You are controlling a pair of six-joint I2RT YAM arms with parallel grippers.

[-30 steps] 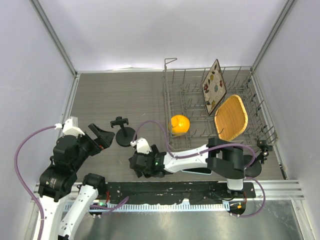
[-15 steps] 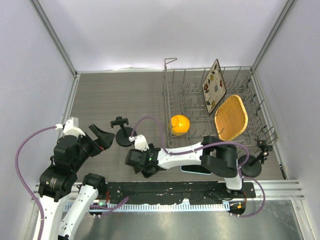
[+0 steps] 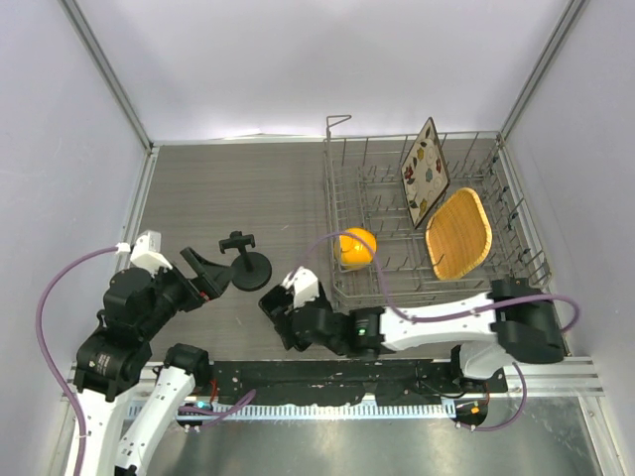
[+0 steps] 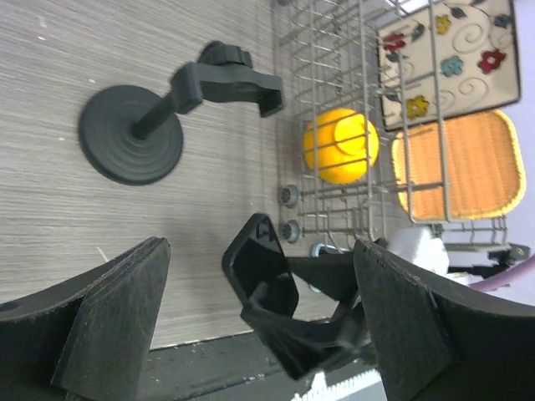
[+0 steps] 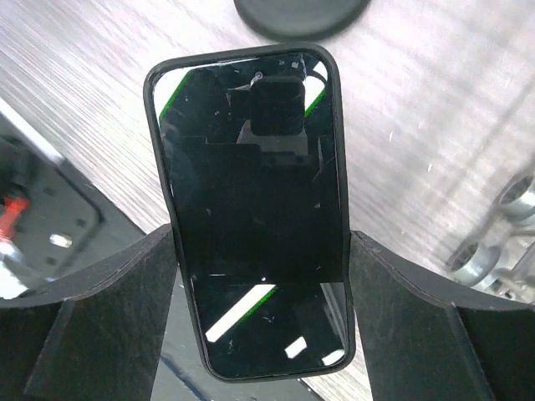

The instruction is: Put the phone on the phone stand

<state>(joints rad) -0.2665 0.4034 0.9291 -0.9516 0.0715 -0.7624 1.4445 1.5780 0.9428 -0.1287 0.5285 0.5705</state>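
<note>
The black phone (image 5: pixel 251 209), screen facing the camera, is clamped by its long edges between my right gripper's pads (image 5: pixel 109 317). My right gripper (image 3: pixel 282 309) holds it tilted just above the table, a short way front-right of the black phone stand (image 3: pixel 248 264). The stand's round base shows at the top of the right wrist view (image 5: pixel 301 12). In the left wrist view the stand (image 4: pixel 167 117) stands upright with its clamp arms towards the rack, and the held phone (image 4: pixel 261 267) lies below it. My left gripper (image 3: pixel 203 276) is open and empty, left of the stand.
A wire dish rack (image 3: pixel 342 198) fills the right side. It holds a yellow-orange ball (image 3: pixel 357 246), a flower-patterned plate (image 3: pixel 425 171) and an orange woven plate (image 3: pixel 459 233). A black rail (image 3: pixel 327 382) runs along the near edge. Grey walls close in both sides.
My right arm's elbow has swung out to the right. Its gripper has closed on the phone and lifted it. My left gripper has barely moved.
</note>
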